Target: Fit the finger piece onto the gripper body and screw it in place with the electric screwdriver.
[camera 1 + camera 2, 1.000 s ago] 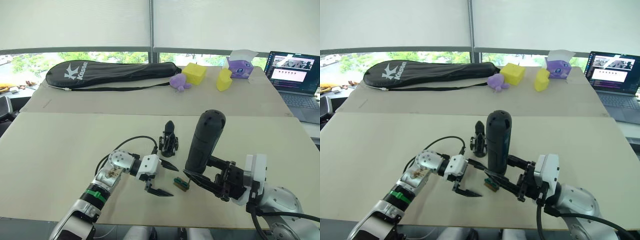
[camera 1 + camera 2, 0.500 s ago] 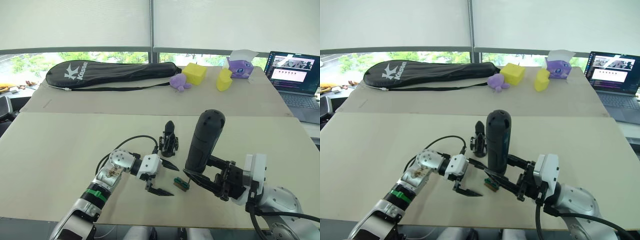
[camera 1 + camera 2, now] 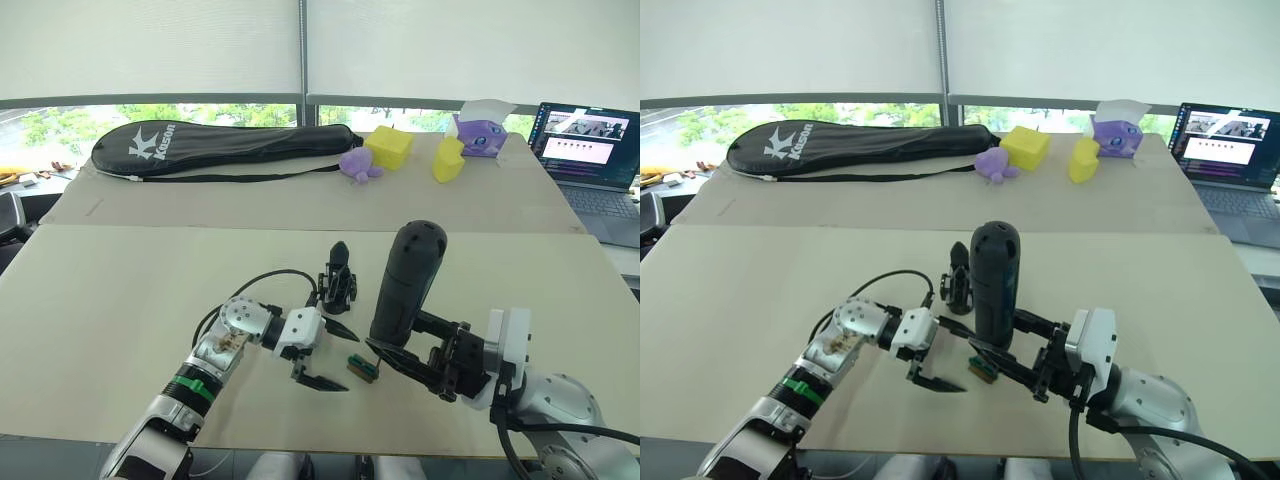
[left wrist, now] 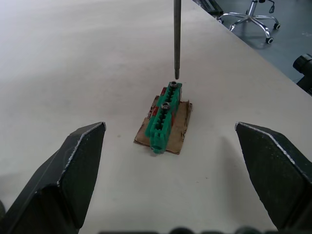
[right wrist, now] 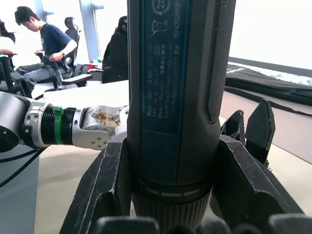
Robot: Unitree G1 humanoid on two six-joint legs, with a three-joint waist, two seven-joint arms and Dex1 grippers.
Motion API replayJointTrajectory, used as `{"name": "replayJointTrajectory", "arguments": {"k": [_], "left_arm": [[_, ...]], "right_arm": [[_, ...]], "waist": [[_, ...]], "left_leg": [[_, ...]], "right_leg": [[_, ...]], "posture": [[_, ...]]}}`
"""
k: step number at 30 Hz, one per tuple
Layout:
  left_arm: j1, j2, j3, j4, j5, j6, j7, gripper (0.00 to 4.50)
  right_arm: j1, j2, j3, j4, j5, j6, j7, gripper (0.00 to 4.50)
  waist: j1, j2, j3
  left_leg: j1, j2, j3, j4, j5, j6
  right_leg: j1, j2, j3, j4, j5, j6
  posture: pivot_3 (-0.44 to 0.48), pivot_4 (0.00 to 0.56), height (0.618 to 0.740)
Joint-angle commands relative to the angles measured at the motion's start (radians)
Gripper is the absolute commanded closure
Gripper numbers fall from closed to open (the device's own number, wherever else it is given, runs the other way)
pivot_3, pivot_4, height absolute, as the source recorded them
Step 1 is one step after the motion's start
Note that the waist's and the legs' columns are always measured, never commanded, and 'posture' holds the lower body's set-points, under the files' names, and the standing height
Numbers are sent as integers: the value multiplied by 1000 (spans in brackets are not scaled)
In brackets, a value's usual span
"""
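A long black racket bag (image 3: 225, 148) printed with the white word "Kason" is laid across the far table, toward 11 o'clock from the work area. At the far edge, near 1 o'clock, yellow foam blocks (image 3: 389, 148) and a purple plush toy (image 3: 359, 164) are seen, with an open laptop (image 3: 588, 146) toward 2 o'clock.

The electric screwdriver (image 3: 405, 283) is held upright and slightly tilted, clamped between the two black fingers of the right gripper (image 3: 400, 355), whose forearm is stretched in low over the table (image 3: 120, 290) from 4 o'clock. On the tool's barrel a blue label with small white print is seen in the right wrist view; the digits "6242036" can be partly read, the rest not. Its thin metal bit (image 4: 177, 39) is pointed down, the tip just above one screw of a small green-and-red block (image 4: 164, 117) lying on a brown pad.

The left gripper (image 3: 324, 355) is reached in from 8 o'clock, its fingers spread wide and empty, facing the block.

The gripper body (image 3: 339, 280) stands on the table at 12 o'clock from the block, just left of the screwdriver, prong upward.
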Motion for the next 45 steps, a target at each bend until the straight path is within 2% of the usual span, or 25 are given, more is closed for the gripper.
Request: {"name": "replayJointTrajectory", "arguments": {"k": [1,45], "left_arm": [[-11,-5,-6,-7,-2,-4,-3,0],[-15,-7,-9,-5,0,1,13,0]], "right_arm": [[-22,3,-1,-27,14,-50,-2,2588],[6,-21,3,-53,32,-37,-14,2588]], "waist": [[0,0,0],[0,0,0]], "left_leg": [[0,0,0,0,0,0],[0,0,0,0,0,0]], "right_leg": [[0,0,0,0,0,0],[0,1,1,0,0,0]], "posture": [[0,150,737],[0,150,737]]}}
